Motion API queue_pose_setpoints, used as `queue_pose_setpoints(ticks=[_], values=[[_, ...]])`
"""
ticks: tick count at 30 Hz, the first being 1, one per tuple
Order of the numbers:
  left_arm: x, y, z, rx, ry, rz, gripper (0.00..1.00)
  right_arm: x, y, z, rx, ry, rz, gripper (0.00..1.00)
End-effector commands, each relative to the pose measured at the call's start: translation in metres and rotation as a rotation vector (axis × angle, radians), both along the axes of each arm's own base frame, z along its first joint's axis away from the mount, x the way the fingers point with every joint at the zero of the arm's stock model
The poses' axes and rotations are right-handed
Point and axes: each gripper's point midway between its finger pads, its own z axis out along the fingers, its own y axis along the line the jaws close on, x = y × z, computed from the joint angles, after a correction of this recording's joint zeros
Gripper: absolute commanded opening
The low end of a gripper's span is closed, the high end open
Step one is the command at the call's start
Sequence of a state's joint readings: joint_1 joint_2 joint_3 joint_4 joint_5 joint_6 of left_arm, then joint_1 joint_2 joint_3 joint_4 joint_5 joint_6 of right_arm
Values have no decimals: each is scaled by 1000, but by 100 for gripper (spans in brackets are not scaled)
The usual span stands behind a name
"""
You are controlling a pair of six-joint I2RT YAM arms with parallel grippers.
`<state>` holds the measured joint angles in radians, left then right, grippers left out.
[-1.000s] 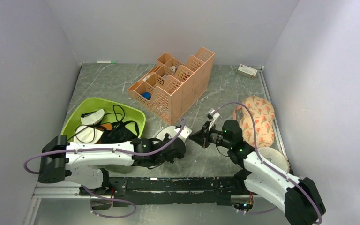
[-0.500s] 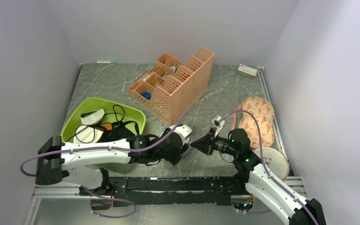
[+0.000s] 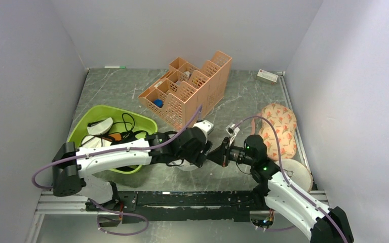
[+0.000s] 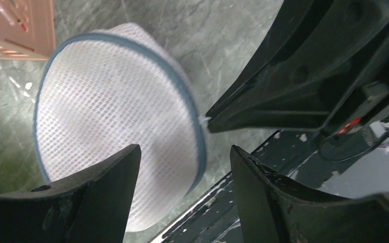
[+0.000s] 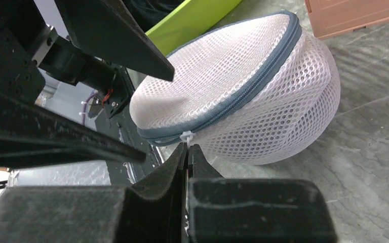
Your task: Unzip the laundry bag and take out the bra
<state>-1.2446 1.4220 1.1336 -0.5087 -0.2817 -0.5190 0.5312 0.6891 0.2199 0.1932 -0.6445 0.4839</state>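
Observation:
The laundry bag (image 5: 243, 101) is a round white mesh drum with a grey-blue zipper (image 5: 263, 71), lying on the marble table. My right gripper (image 5: 187, 147) is shut on the small white zipper pull (image 5: 186, 136) at the bag's near edge. My left gripper (image 4: 185, 149) hovers open just above the laundry bag (image 4: 106, 101), touching nothing. In the top view the left gripper (image 3: 196, 146) covers most of the bag (image 3: 185, 166), and the right gripper (image 3: 214, 154) meets it from the right. The bra is out of view.
A green basin (image 3: 88, 119) with black and white items stands at the left. A pink slotted organizer (image 3: 187, 93) stands behind the grippers. A flower-print cloth (image 3: 278, 129) and a beige round pouch (image 3: 299, 172) lie at the right. The black base rail (image 3: 182, 197) runs just in front.
My left gripper has opened, let go of the bag and moved up and to the right above it. The right gripper stays shut on the pull, shifted slightly.

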Motion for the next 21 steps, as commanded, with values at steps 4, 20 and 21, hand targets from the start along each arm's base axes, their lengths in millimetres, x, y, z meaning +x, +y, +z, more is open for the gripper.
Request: queue_pose_setpoints(ticks=[4, 20, 21], values=[[-8, -24, 17, -43, 167, -11, 67, -2, 3, 31, 46, 61, -10, 0], [-18, 13, -11, -68, 180, -36, 67, -18, -2, 21, -6, 133, 22, 0], [-19, 13, -16, -72, 189, -45, 65, -18, -2, 19, -16, 129, 28, 0]])
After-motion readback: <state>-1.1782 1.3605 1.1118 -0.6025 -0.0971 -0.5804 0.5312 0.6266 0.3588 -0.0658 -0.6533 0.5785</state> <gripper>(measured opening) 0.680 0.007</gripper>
